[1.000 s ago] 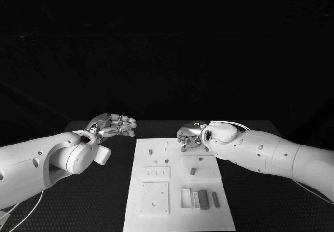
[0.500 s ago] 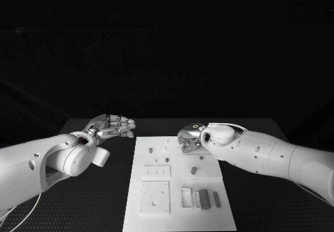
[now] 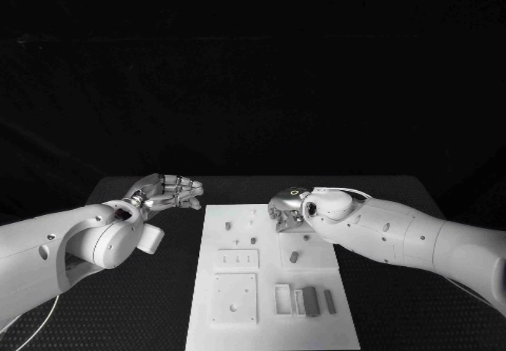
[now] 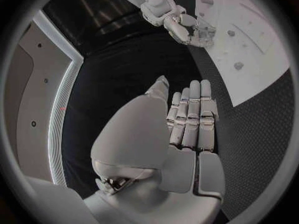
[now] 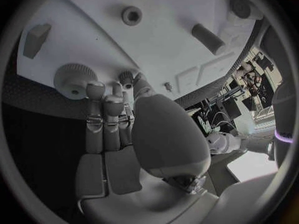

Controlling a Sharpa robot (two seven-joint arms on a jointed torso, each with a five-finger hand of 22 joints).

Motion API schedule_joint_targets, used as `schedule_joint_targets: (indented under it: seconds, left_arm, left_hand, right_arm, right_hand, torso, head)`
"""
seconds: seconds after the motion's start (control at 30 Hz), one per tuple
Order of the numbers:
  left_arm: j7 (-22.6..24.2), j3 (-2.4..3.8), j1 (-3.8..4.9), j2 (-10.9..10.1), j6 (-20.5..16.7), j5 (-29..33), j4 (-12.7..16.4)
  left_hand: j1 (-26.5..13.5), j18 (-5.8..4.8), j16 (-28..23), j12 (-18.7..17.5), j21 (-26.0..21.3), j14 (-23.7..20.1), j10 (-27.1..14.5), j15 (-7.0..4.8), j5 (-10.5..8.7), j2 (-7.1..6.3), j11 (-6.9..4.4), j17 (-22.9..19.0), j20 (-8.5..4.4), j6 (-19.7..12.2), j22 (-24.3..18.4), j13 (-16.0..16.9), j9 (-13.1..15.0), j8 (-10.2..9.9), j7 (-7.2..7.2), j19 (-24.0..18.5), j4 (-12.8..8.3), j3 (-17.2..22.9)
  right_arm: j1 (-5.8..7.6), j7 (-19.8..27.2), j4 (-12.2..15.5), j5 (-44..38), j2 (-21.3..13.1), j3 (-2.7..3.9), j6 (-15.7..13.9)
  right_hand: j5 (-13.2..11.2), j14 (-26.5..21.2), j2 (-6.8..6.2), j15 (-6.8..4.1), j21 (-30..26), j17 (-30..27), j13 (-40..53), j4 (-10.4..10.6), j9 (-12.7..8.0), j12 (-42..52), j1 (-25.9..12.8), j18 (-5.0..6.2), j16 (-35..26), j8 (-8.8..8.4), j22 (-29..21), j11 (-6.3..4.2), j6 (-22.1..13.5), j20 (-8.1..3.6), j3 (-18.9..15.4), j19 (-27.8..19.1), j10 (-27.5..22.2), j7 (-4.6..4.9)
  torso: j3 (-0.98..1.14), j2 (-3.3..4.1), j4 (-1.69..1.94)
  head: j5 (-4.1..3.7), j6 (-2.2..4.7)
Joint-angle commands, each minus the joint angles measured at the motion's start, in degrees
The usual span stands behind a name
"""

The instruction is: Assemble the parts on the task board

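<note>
The white task board lies in the middle of the table. My right hand hangs low over its far right corner. In the right wrist view its fingertips and thumb flank a small dark gear standing on the board, beside a larger gear; I see no firm grip. My left hand is open, fingers straight and together, above the black table left of the board's far corner. The left wrist view shows that hand, the board and my right hand.
Small pegs stand on the board's far half, and one more peg sits mid right. Dark blocks lie near a white frame at the near right. Near my right hand lie a ring and a cylinder.
My right hand has sunk a little toward the board's far right corner and its arm has dropped with it. The left hand has barely moved.
</note>
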Motion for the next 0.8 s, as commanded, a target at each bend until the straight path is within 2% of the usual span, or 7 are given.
schedule_joint_targets:
  seconds: [0.03,0.47,0.8]
  left_arm:
    - [0.4,0.07,0.13,0.0,0.5,-0.2,0.2]
    - [0.1,0.06,0.13,-0.1,0.6,-0.2,0.1]
    - [0.1,0.06,0.13,-0.3,0.7,-0.2,0.0]
  left_hand:
    - [-0.5,0.05,-0.2,-0.2,-0.3,0.5,0.0,-0.02,-0.33,0.09,0.55,0.1,-0.15,0.2,-0.1,-0.1,-0.1,-0.4,0.41,0.1,0.0,-0.1]
    - [-0.7,0.03,-0.3,-0.3,-0.4,0.6,0.0,-0.03,-0.33,0.08,0.56,0.2,-0.17,0.2,-0.1,-0.1,-0.1,-0.4,0.43,0.1,0.0,-0.1]
    - [-0.7,0.02,-0.4,-0.4,-0.4,0.6,0.0,-0.04,-0.34,0.06,0.56,0.3,-0.18,0.2,-0.1,-0.1,-0.1,-0.5,0.43,0.1,0.0,0.0]
  right_arm:
    - [-0.38,-0.7,-0.3,-1.7,0.1,-0.25,1.1]
    - [-0.48,-2.1,0.9,-4.1,-0.8,-0.33,3.2]
    - [-0.51,-3.3,2.6,-5.6,-1.9,-0.33,3.2]
  right_hand:
    - [0.3,-0.4,0.00,0.07,0.3,-0.1,-0.2,-0.1,0.1,-0.2,0.2,4.85,0.3,-0.30,1.4,-0.03,0.0,-0.07,0.4,-0.5,-0.3,-0.16]
    - [0.3,-0.5,-0.07,-0.04,0.7,-0.4,-0.1,-0.2,0.4,-0.3,1.2,4.85,0.8,-0.04,1.4,-0.15,0.8,-0.04,0.8,-0.8,0.2,-0.34]
    - [0.3,-0.6,-0.27,-0.07,0.8,-0.6,0.0,-0.1,0.4,-0.3,1.4,4.85,0.9,-0.02,1.4,-0.19,1.0,0.04,0.7,-1.0,0.3,-0.39]
  torso:
    - [0.08,0.50,0.19]
    - [0.38,1.19,0.18]
    - [0.48,1.56,0.24]
  head:
    - [-0.11,0.09]
    - [-0.23,0.40]
    - [-0.26,0.64]
